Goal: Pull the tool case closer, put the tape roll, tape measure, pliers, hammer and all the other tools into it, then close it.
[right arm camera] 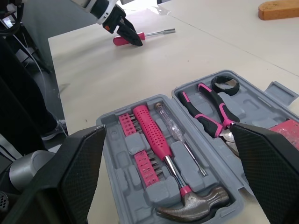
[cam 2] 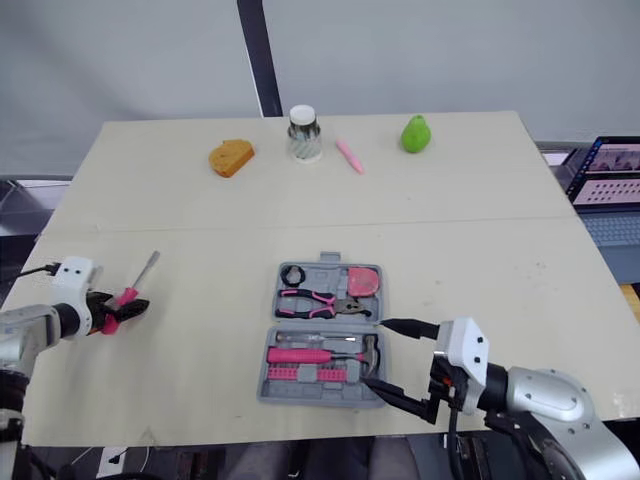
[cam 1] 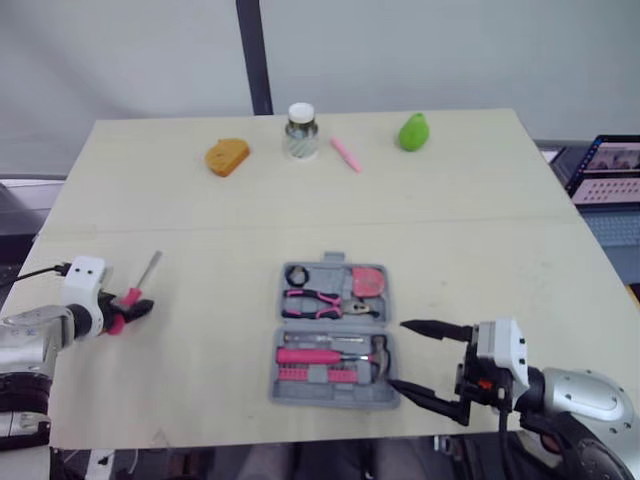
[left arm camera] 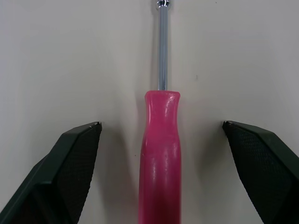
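A grey plastic tool case (cam 1: 325, 268) lies open and flat on the pale wooden table (cam 1: 480, 200), at the middle of the near side, its front wall close to the table's front edge. The far half holds a black tape roll (cam 1: 297, 275), pink-handled pliers (cam 1: 315, 303) and a pink tape measure (cam 1: 369, 281). The near half holds a hammer with a pink grip and steel head (cam 1: 335, 355), a row of pink bit holders (cam 1: 315, 375) and a thin clear-handled screwdriver (right arm camera: 180, 135).

One tool is outside the case: a screwdriver with a pink handle and bright metal shaft (left arm camera: 159, 177), lying flat near the table's left edge, well apart from the case. The left gripper (left arm camera: 161, 125) is over it, fingers apart on either side of the handle, with a gap of bare table between each tip and the handle.

The right gripper (cam 1: 397, 354) is at the case's right edge beside the hammer head, fingers spread wide. I cannot tell whether they touch the case.

Bare table runs between the screwdriver and the case, and from the case to the right edge. A wide open band separates the case from the far row: an orange bread-like wedge (cam 1: 227, 156), a glass jar with a white lid (cam 1: 300, 132), a pink pen (cam 1: 346, 154) and a green pear-shaped object (cam 1: 413, 131). An open laptop (cam 1: 608, 170) sits beyond the right edge.
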